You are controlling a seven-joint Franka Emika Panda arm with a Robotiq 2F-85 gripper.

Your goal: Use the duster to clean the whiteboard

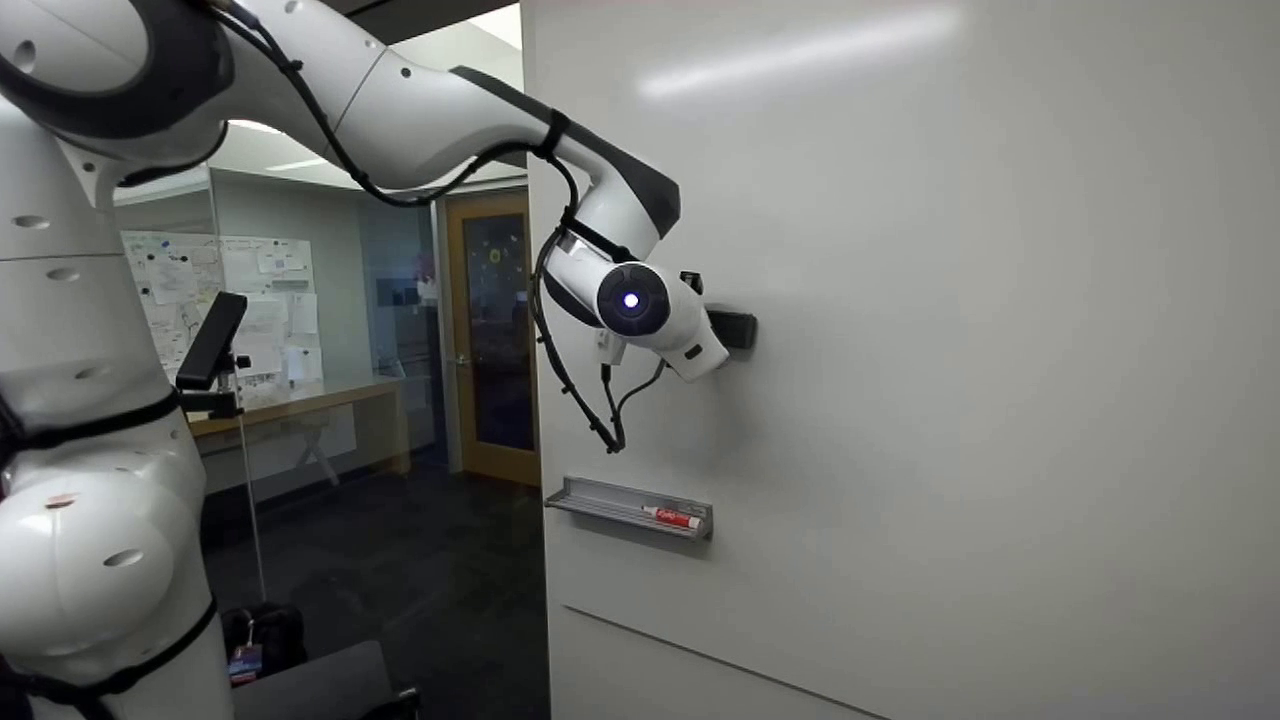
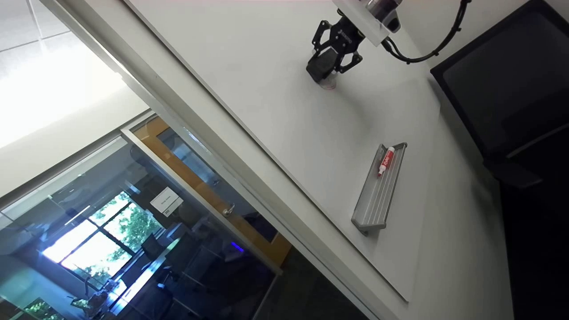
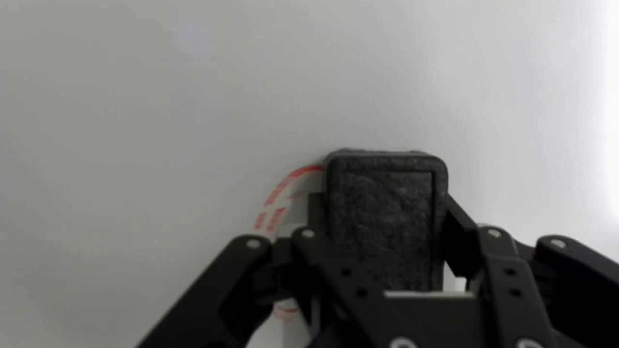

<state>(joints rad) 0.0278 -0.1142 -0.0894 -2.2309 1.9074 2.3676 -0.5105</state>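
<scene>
The duster is a near-black rectangular block. My gripper is shut on it, with a finger against each side. The duster also shows in both exterior views, at or very near the surface of the whiteboard. I cannot tell for sure whether it touches. The whiteboard is a large glossy pale panel and fills the background of the wrist view. Broken, curved red marks show on it beside the duster's left side. Part of these marks is hidden behind the duster and fingers.
A narrow grey ledge is fixed to the board below the gripper, with a red and white marker on it. The board's edge lies beside a door. A dark framed panel stands near the arm. Cables hang from the wrist.
</scene>
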